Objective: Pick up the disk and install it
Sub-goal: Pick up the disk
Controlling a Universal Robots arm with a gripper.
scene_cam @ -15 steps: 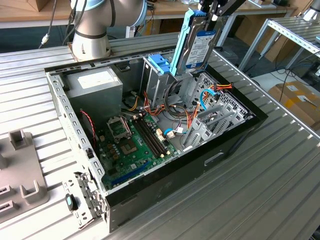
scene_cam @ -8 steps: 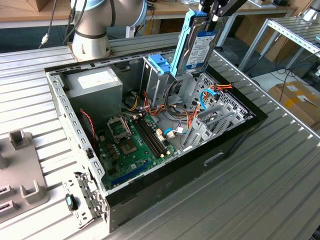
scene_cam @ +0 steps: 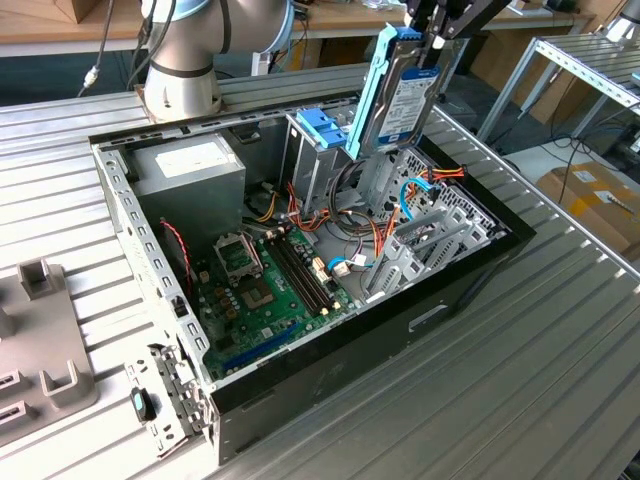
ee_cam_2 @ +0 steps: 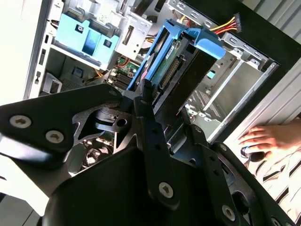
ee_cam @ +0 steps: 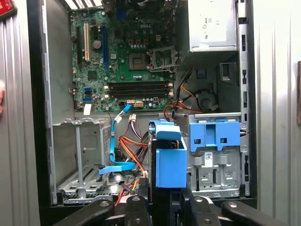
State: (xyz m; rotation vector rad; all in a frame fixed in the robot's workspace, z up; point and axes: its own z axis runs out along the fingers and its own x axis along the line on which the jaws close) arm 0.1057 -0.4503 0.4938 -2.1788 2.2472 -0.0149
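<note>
Status: the disk (scene_cam: 398,95) is in hand and not installed. The gripper (scene_cam: 432,40) has its jaws clenched on the disk's upper end, in the air above the open computer case (scene_cam: 460,290).

Orientation: in the exterior view the disk hangs straight down from the jaws. Its long axis is near upright and leans slightly, its labelled face is toward the camera, and a blue rail runs along its edge on the exterior view's left.

Position: the lower end is clear of the case interior and touches nothing. It sits just beside the blue latch (scene_cam: 322,128) on the metal cage. In the first wrist view the disk (ee_cam: 169,165) lies between that latched cage (ee_cam: 214,136) and the open drive bay (ee_cam: 77,150), over the loose cables (ee_cam: 131,146).

Other items: the power-supply box (scene_cam: 190,165) and motherboard (scene_cam: 265,280) are well apart from the disk. The case rests on the ribbed desk (scene_cam: 520,400)
</note>
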